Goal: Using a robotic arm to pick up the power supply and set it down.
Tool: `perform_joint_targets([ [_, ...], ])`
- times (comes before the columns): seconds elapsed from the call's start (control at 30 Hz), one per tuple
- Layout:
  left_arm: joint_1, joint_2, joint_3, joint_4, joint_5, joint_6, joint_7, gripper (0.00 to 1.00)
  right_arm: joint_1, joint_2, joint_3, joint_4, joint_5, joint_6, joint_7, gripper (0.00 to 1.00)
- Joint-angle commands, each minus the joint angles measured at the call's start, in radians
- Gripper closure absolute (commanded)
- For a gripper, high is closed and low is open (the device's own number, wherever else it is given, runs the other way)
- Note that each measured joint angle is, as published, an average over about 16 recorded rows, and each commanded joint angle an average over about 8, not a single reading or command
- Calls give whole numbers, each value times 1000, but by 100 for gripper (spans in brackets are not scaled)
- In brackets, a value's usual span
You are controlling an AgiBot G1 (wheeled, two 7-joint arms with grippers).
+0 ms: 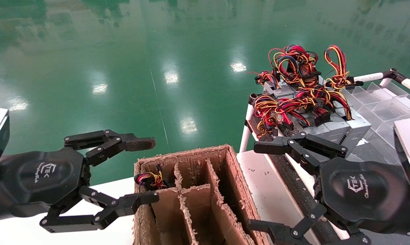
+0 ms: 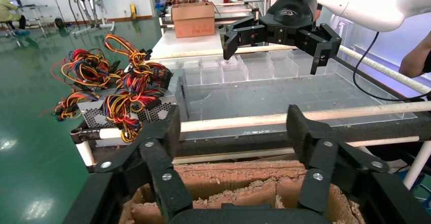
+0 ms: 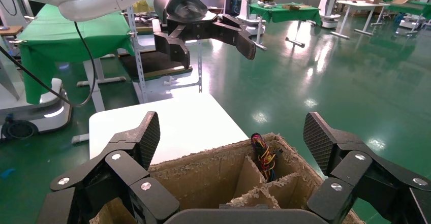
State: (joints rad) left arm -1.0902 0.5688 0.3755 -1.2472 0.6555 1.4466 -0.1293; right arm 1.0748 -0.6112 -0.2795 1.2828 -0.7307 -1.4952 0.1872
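Glossy green workshop floor (image 1: 130, 68) with ceiling-light reflections; white table (image 1: 256, 166) in the foreground. On it stands a frayed, divided cardboard box (image 1: 194, 194); a small wire bundle (image 1: 150, 179) shows in its far-left compartment. To the right, a white-tube rack (image 1: 245, 132) carries clear plastic divider trays (image 1: 381, 102) and a row of grey sheet-metal units. The power supply (image 1: 334, 131) is a grey rectangular box, perforated on one face, with tangled red, yellow, orange and black wires (image 1: 296, 81) and black plugs heaped on top. It sits at the rack's far-left end, ungrasped. Right gripper (image 1: 259, 185) hovers between box and rack, fingers spread wide, holding nothing. Left gripper (image 1: 150, 170) hovers at the box's left edge, fingers likewise apart, empty.
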Motion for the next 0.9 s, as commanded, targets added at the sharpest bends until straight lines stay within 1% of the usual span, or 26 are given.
perform_joint_targets([
  [0.03, 0, 0, 0, 0, 0, 0, 0, 100, 0, 0, 0, 0, 0, 0, 0, 0],
  [0.9, 0, 0, 0, 0, 0, 0, 0, 100, 0, 0, 0, 0, 0, 0, 0, 0],
])
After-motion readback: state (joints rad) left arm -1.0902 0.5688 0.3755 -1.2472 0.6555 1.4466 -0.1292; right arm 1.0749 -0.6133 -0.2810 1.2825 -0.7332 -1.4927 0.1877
